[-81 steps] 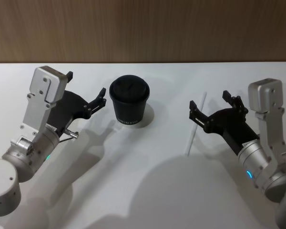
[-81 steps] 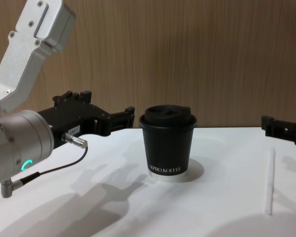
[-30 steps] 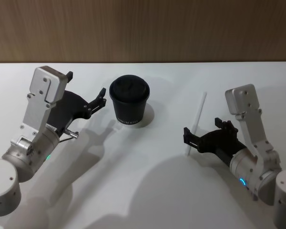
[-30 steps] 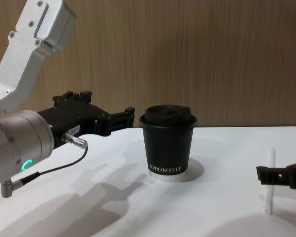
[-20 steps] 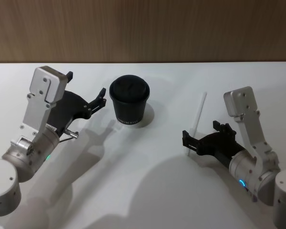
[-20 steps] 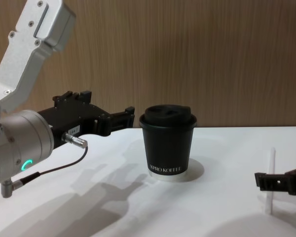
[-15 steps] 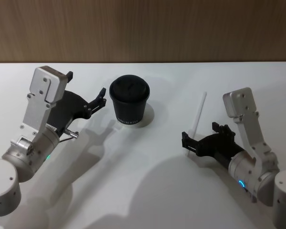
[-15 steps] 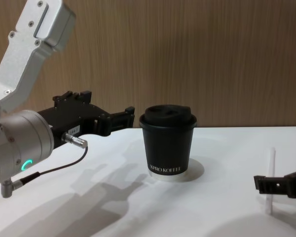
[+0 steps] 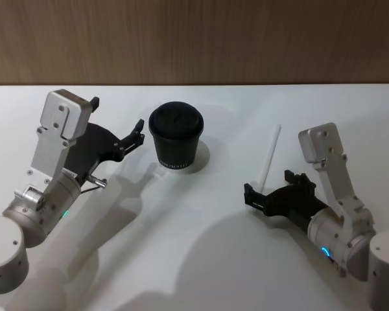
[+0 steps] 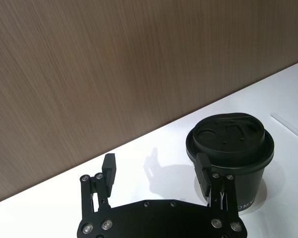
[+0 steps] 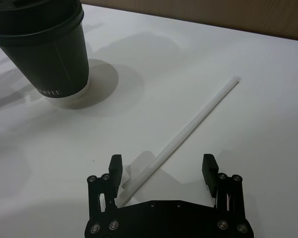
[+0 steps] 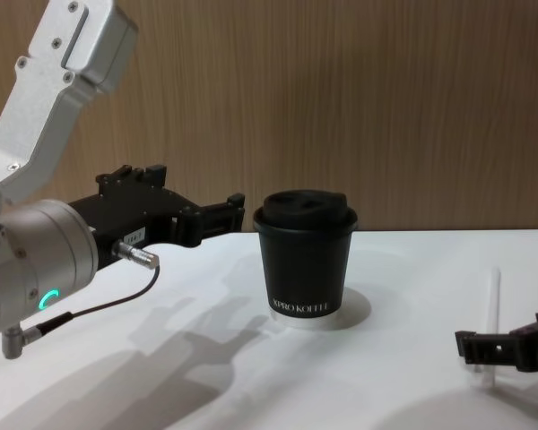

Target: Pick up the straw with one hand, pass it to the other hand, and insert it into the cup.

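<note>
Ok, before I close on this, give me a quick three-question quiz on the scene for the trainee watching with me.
1. True or false: the right gripper is shut on the straw.
2. Where is the straw? A. standing in the cup. B. lying flat on the table. C. lifted in the air.
3. Fill in: the left gripper hovers open beside the ____.
Key: 1 false, its fingers are open, one on either side of the straw's near end. 2 B. 3 cup.
</note>
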